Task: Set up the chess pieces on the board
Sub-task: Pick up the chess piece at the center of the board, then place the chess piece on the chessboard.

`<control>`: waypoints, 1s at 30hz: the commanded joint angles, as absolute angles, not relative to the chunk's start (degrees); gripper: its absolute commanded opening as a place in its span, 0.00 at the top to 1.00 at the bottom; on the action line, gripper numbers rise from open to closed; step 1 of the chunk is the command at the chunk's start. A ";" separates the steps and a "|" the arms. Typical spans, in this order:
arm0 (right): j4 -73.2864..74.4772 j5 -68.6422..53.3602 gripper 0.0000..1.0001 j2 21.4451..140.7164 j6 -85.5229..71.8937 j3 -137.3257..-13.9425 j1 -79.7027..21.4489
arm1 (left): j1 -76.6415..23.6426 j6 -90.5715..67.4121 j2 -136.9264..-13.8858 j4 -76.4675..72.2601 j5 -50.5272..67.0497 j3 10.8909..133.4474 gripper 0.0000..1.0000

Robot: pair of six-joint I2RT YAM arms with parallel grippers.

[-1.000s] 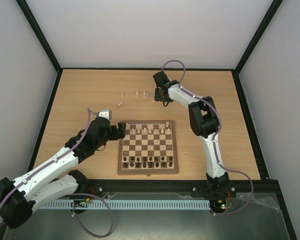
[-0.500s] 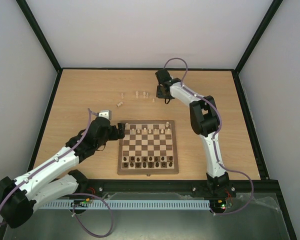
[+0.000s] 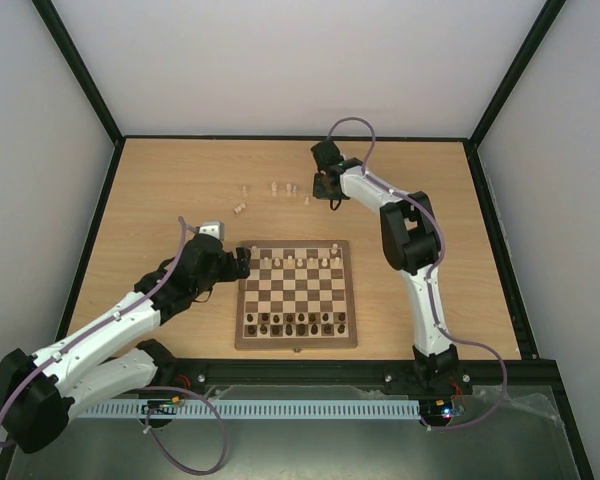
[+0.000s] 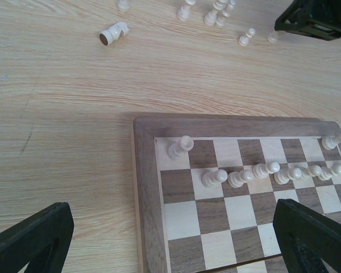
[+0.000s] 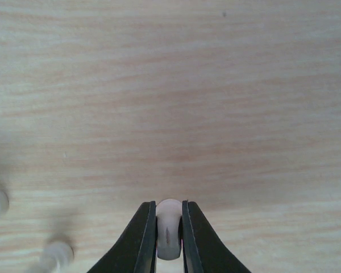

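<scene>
The board (image 3: 296, 294) lies near the table's front, with dark pieces (image 3: 295, 321) along its near rows and pale pieces (image 3: 295, 261) along its far rows. Several loose pale pieces (image 3: 280, 188) stand or lie on the table beyond it. My right gripper (image 3: 325, 190) is at the far side of the table, shut on a pale cream piece (image 5: 169, 230) held between its fingers above the tabletop. My left gripper (image 3: 242, 262) is open and empty at the board's far left corner (image 4: 145, 128), above a pale rook (image 4: 179, 147) and a row of pale pawns (image 4: 241, 176).
A pale piece (image 4: 113, 33) lies on its side on the tabletop beyond the board. Black frame rails edge the table (image 3: 160, 190). The right arm's links (image 3: 405, 235) reach over the table to the right of the board.
My right gripper has shifted slightly right and away from the loose pieces. My left arm has barely moved.
</scene>
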State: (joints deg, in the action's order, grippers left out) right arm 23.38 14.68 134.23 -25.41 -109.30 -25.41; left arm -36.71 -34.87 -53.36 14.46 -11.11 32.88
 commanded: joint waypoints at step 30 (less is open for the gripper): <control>23.06 12.67 0.97 93.85 -26.94 -64.92 -41.84 | -35.42 -35.64 -54.52 16.46 -15.12 33.29 0.01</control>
